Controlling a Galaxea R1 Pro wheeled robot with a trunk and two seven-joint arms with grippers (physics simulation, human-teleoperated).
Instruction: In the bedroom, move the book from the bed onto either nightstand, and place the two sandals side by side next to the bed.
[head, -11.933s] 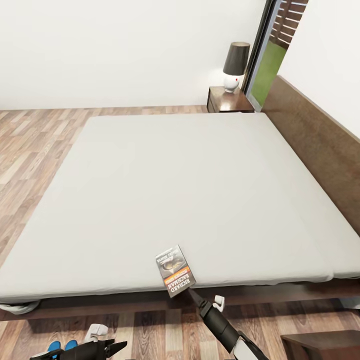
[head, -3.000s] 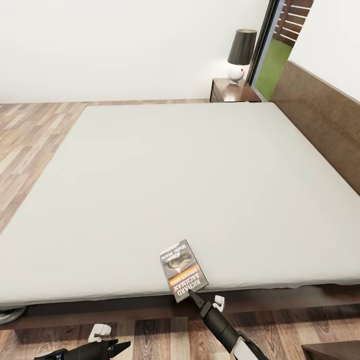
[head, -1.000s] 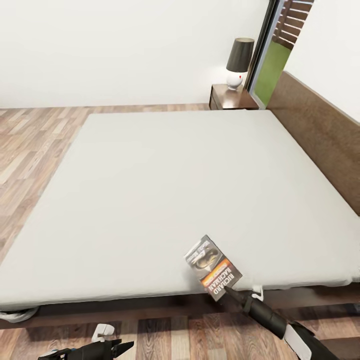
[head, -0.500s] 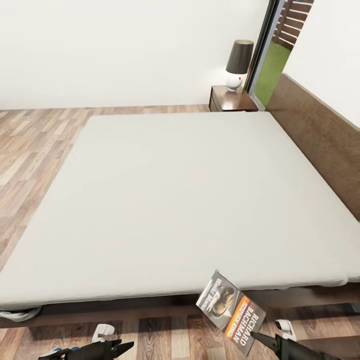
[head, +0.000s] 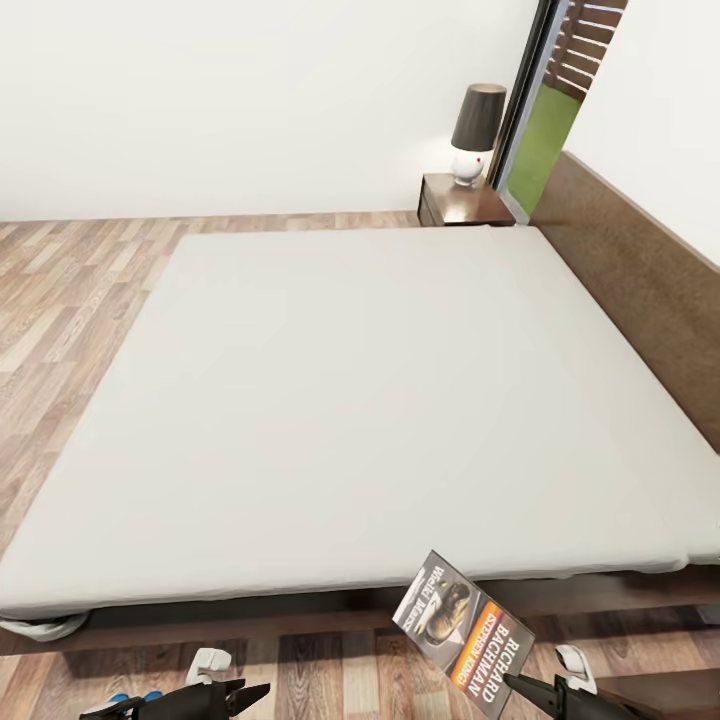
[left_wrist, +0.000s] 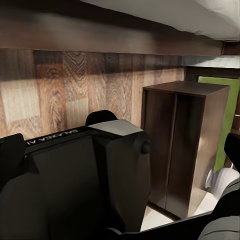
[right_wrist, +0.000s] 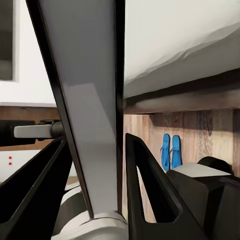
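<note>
The book (head: 465, 632), dark grey with an orange band, hangs tilted in the air just off the near edge of the bed (head: 380, 380), over the floor. My right gripper (head: 512, 682) is shut on its lower corner. In the right wrist view the book (right_wrist: 90, 125) shows edge-on between the black fingers (right_wrist: 150, 190). The two blue sandals (right_wrist: 170, 151) lie side by side on the floor beside the bed frame; their tips (head: 130, 698) peek in by my left gripper (head: 245, 690), which is open and holds nothing. A nightstand (head: 462, 200) stands beyond the bed's far corner.
A black-shaded lamp (head: 476, 128) stands on the far nightstand. The dark headboard (head: 640, 280) runs along the bed's right side. A small dark-brown cabinet (left_wrist: 182, 145) stands on the plank floor near the bed frame. Wood floor (head: 70, 290) lies left of the bed.
My right gripper has lifted the book off the mattress's near edge and carried it right and toward me, off the bed. In the last half second it barely moved. The left arm stayed still.
</note>
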